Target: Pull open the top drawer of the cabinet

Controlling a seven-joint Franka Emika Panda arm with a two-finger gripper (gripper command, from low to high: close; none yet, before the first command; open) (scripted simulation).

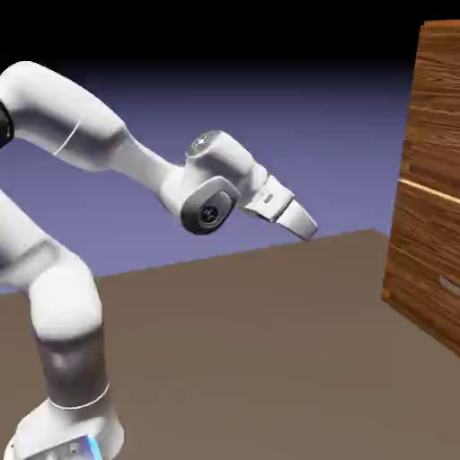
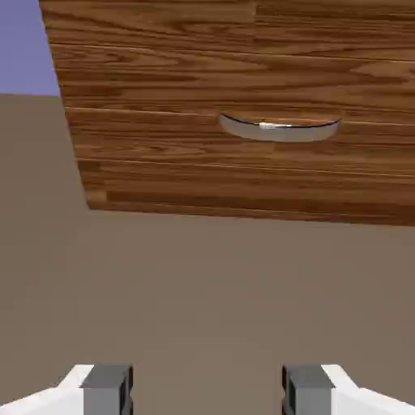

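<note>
One tall cabinet of brown wood grain [image 1: 431,117] stands at the exterior view's right, partly cut off by the picture's edge, on one flat brown counter [image 1: 243,359]. It is the one container in sight, and two drawer fronts can be made out on it, parted by a single pale, thin seam [image 1: 431,190]. The upper one, the brown wood-grain top drawer [image 1: 436,108], lies in the cabinet's upper part, above that seam; its front looks level with the one below, and what it holds is hidden. The lower one, a brown wood-grain lower drawer [image 1: 422,256], sits beneath the seam and carries one curved silver metal handle [image 2: 280,130], the only handle showing, near the cabinet's bottom edge in the hand view; the contents of this drawer are hidden too. One white jointed robot arm [image 1: 67,301] rises from its base well apart from the cabinet, to the exterior view's left of it, and reaches toward it. At its end is one white claw with two grey fingertips [image 2: 207,389], tilted downward and apart from the cabinet. The two fingertips stand wide apart, with only the counter seen between them
</note>
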